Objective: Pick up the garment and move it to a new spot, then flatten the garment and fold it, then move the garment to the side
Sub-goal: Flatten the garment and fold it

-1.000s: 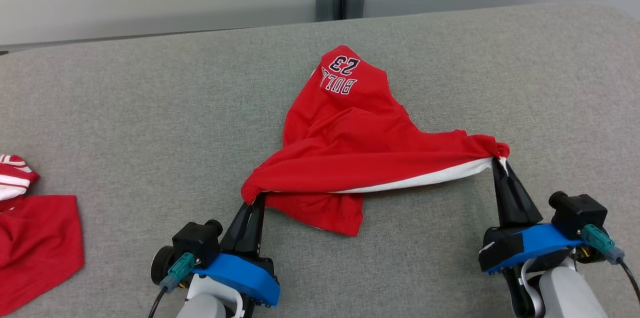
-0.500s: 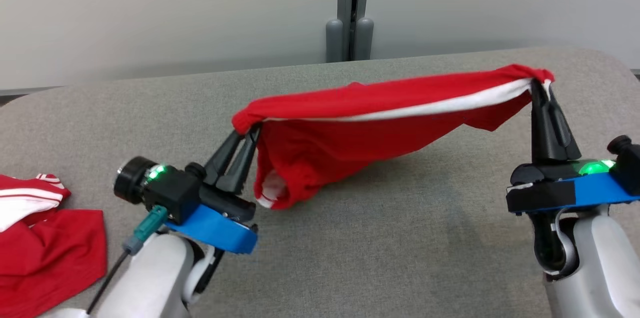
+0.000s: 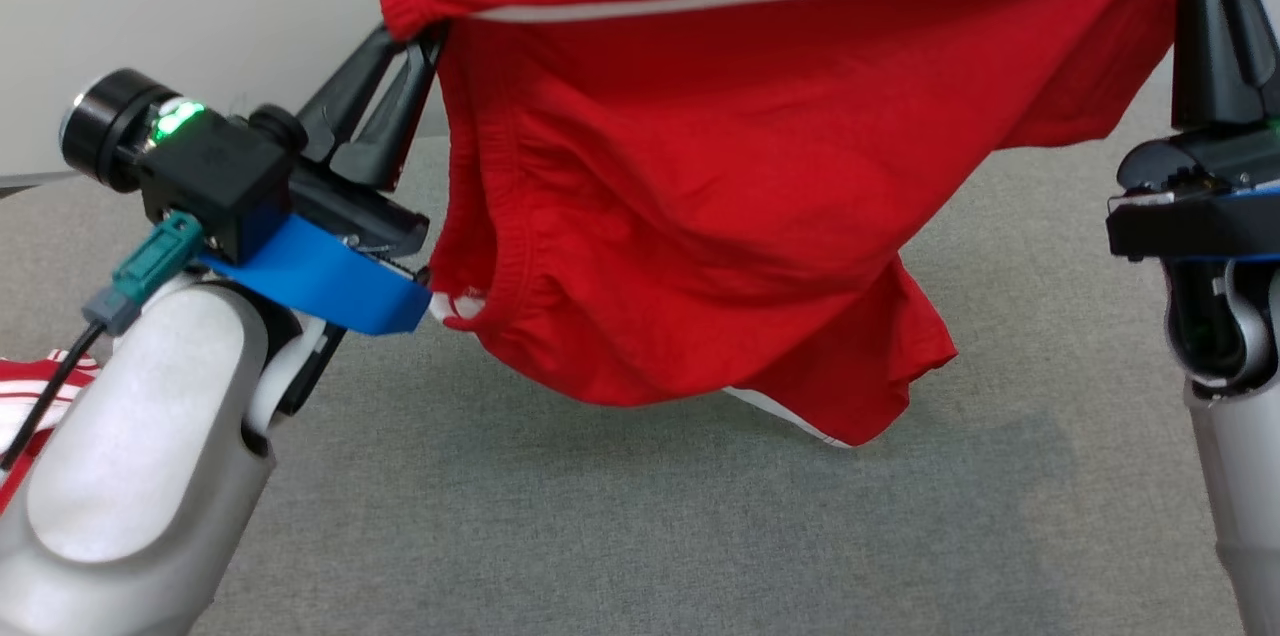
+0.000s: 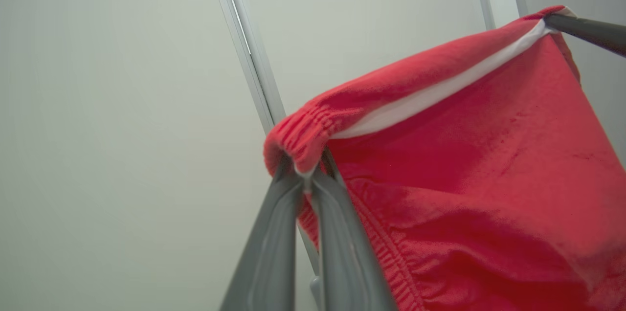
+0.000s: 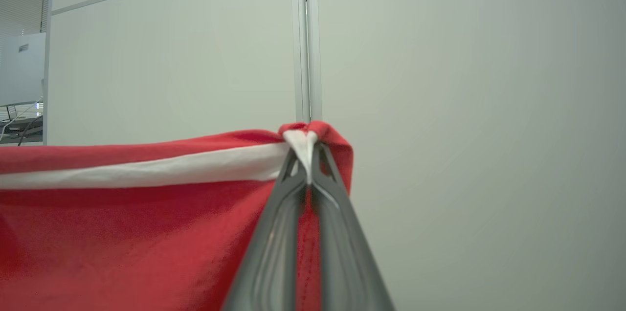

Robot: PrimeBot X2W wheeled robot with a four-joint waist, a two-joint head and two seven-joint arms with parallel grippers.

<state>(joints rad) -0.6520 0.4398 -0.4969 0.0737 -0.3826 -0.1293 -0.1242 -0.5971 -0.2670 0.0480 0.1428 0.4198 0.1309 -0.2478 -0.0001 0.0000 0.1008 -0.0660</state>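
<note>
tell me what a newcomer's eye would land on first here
The red fabric shorts with a white side stripe hang stretched in mid-air above the grey cloth-covered table. The left gripper and the right gripper are each shut on one end of the top edge. A red-and-white striped cloth lies on the table at far left.

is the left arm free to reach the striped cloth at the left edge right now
Probably not. The left gripper is shut on the shorts, holding them up with the right gripper. The striped cloth lies nearby and low, but the gripper would have to let go first.
</note>
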